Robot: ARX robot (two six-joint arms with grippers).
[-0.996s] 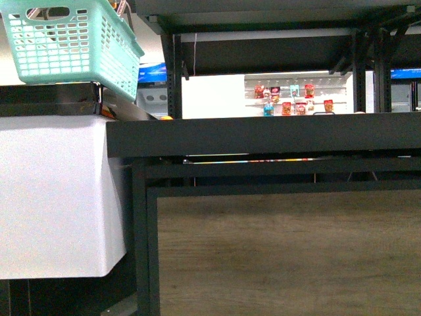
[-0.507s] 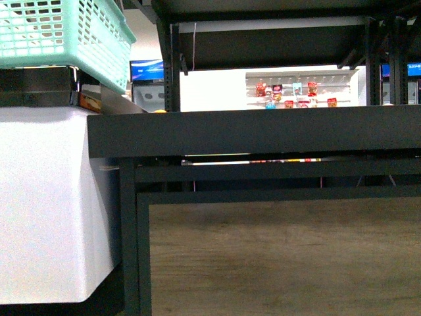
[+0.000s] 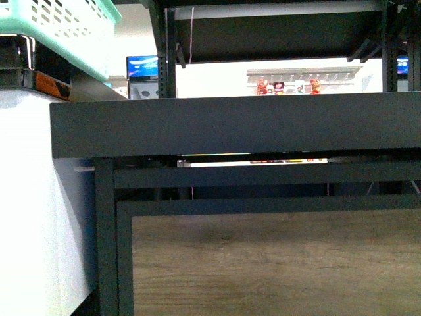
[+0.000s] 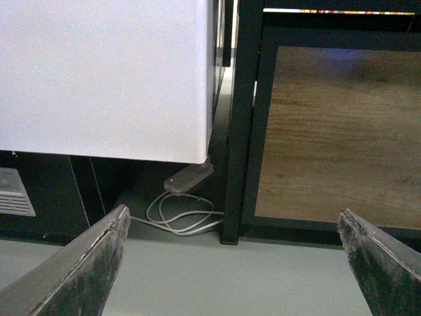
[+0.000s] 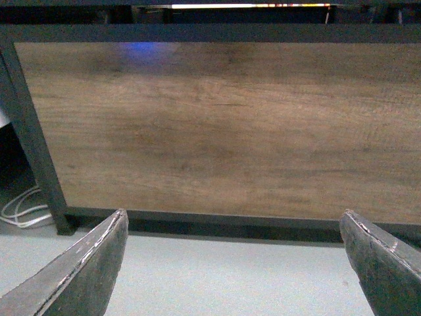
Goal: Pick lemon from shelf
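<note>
Closest to the cameras, the left pincer (image 4: 231, 212) hangs low over a pale gray floor (image 4: 197, 280). Its two dark, scuffed fingers (image 4: 85, 270) are spread wide apart and grip nothing. The right pincer (image 5: 232, 214) is just as wide apart and empty, also low over the floor. Past the left pincer a loose coil of white cable (image 4: 187, 220) lies on the floor, running from a small white power block (image 4: 189, 178) under the edge of a white cabinet (image 4: 105, 72). Just beside the cable stands a black metal leg of the shelf (image 4: 240, 131), and a wood-grain panel (image 5: 217, 125) set in the black frame closes the shelf's base. The right wrist view faces this panel almost squarely. In the front view the shelf fills most of the frame. The panel takes up the lower half, two black crossbars run above it, and a broad dark front lip (image 3: 230, 125) spans the middle from left to right. The camera sits below that lip, so the top of the tier is hidden, and the lemon cannot be seen in any view. A higher dark tier (image 3: 276, 36) runs across the top of the frame. At the upper left, the corner of a mint-green plastic basket (image 3: 59, 23) rests above the white cabinet, which runs down the left edge. Farther back, between the two tiers, a small blue screen (image 3: 143, 66) glows left of centre. To the right of it, a bright white store shelf (image 3: 296, 76) carries a row of small red packages (image 3: 289, 86), too distant to identify.
</note>
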